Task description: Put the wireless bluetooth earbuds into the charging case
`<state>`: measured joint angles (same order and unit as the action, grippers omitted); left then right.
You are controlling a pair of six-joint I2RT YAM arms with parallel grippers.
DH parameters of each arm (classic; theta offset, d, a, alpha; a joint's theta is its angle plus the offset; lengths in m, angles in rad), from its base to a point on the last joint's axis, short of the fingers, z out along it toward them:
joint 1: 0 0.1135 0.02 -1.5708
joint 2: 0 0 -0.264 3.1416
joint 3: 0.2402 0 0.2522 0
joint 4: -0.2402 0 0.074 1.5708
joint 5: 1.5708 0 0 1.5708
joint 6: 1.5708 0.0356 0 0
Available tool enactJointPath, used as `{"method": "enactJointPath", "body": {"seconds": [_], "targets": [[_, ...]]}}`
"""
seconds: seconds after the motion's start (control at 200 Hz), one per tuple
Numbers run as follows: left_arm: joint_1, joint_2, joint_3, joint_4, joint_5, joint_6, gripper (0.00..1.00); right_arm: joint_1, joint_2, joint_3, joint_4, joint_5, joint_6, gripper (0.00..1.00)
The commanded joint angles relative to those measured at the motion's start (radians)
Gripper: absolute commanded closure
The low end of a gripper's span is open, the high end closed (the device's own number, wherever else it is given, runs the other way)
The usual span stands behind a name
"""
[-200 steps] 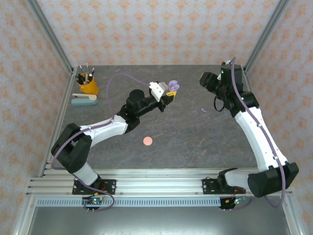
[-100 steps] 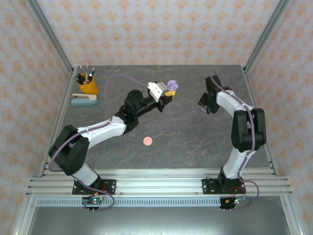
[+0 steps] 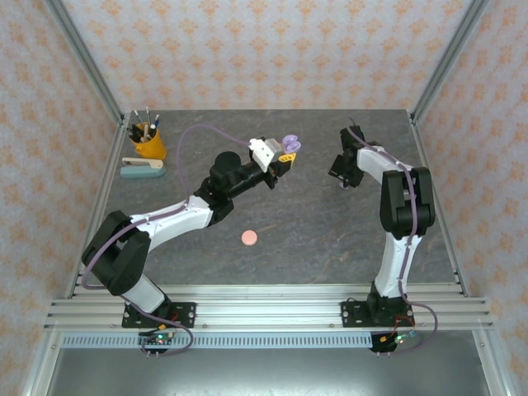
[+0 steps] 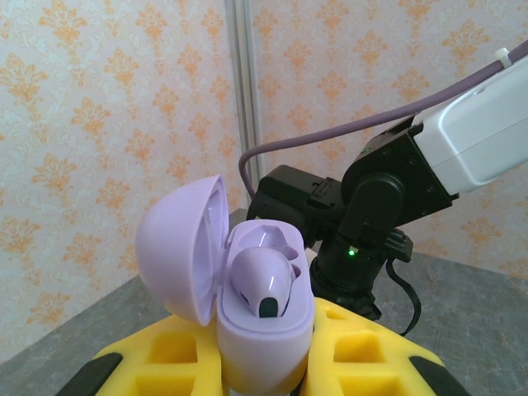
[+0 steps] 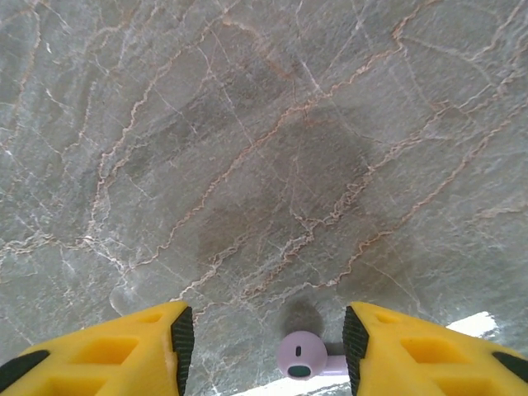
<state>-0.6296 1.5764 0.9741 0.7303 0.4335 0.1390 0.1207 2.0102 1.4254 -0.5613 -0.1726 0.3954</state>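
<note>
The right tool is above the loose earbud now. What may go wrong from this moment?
1. The loose earbud lies off-centre between the open fingers of the right tool, nearer one finger; closing may push it away instead of gripping it.
2. The left tool holds the open case by its lower part; a push during insertion might tilt it or shake out the seated earbud.

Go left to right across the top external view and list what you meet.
yellow pen cup → pink disc → open purple charging case → right gripper
</note>
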Motion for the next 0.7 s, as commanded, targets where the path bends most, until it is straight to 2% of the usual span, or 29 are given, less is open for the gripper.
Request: {"method": "enactJointPath", "body": {"seconds": [0.0,0.385,0.595,0.695], "targets": [[-0.008,-0.023,0.001,0.051,-0.016,0.005,1.0,-0.006,0.01,0.01,-0.006,0.001,-0.013,0.48],[-0.007,-0.019,0.0,0.062,-0.015,-0.002,1.0,-0.005,-0.067,-0.099,0.027,-0.111,0.024,0.53],[-0.008,-0.023,-0.003,0.065,-0.017,-0.005,1.0,0.025,-0.16,-0.187,0.057,-0.205,0.074,0.54],[-0.007,-0.023,-0.006,0.067,-0.018,-0.006,1.0,0.045,-0.225,-0.216,0.044,-0.162,0.094,0.54]]}}
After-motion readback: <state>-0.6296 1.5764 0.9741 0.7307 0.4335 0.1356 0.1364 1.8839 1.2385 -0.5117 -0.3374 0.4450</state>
